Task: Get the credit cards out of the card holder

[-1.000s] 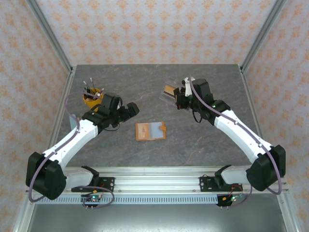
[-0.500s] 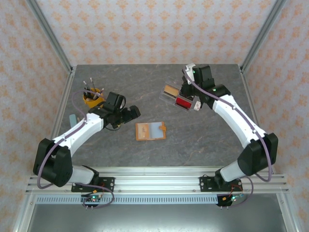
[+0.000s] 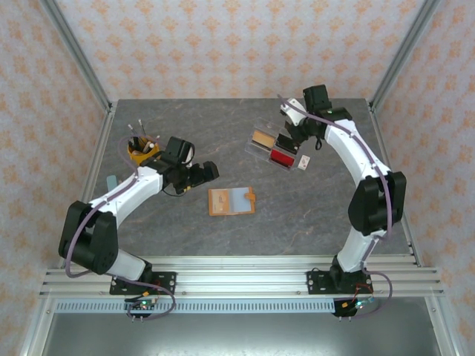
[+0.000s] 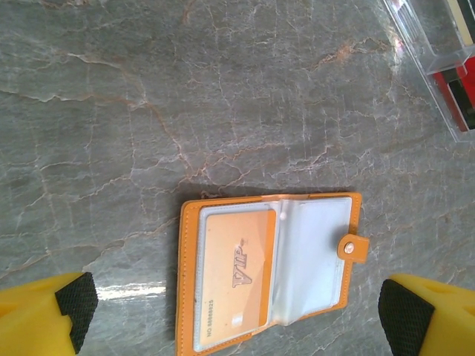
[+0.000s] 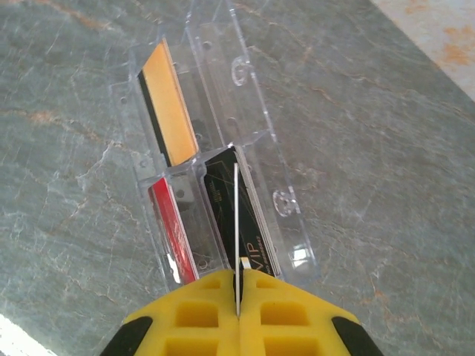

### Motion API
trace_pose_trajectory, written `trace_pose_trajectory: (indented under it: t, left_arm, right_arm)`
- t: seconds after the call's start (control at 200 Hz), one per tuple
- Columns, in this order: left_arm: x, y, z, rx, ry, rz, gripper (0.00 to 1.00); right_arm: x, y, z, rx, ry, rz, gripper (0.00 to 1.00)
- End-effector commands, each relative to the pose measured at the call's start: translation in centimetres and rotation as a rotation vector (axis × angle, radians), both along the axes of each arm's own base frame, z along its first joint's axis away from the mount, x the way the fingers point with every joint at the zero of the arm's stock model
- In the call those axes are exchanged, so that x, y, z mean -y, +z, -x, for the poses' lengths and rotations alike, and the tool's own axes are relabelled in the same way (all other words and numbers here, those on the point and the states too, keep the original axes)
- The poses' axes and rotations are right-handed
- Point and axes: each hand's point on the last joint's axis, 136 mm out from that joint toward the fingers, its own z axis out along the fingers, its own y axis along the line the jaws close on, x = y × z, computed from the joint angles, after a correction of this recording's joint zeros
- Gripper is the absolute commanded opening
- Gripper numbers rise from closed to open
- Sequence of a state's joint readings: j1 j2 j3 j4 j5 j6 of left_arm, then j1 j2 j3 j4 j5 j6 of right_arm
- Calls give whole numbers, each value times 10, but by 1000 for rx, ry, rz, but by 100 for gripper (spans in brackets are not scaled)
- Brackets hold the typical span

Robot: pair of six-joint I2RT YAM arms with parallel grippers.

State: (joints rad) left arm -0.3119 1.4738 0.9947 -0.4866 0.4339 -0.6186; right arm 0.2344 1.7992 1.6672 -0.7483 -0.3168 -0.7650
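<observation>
Orange and folded open, the card holder lies flat on the grey stone table with a VIP card in its sleeve. It sits below and beyond the left gripper's widely spread fingertips, touching neither. Well apart from it, the right gripper pinches a thin white card edge-on over the clear plastic tray.

On my feed the card holder reads orange with a pale grey-blue lining, its VIP card peach, and the table grey marble veined in white and rust. The clear tray shows a tan card, a black card with gold print and a red card, and the thin card is white on edge. The walls are cream with an orange floral repeat, and the left gripper has yellow fingers with black pads.
</observation>
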Motion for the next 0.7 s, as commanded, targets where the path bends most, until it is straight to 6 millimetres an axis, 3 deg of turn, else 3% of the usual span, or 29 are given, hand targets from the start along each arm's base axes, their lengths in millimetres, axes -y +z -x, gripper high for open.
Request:
trace_pose_trajectory:
  t: [0.0, 0.345, 0.691]
  left_arm:
    - [6, 3, -7, 1, -54, 17, 100]
    - [-1, -8, -11, -48, -46, 7, 100]
    - [4, -11, -9, -67, -62, 53, 100]
  right_arm:
    - [-13, -10, 16, -88, 148, 8, 0]
    - [-11, -44, -16, -88, 184, 101, 0]
    - [0, -59, -35, -69, 210, 210, 0]
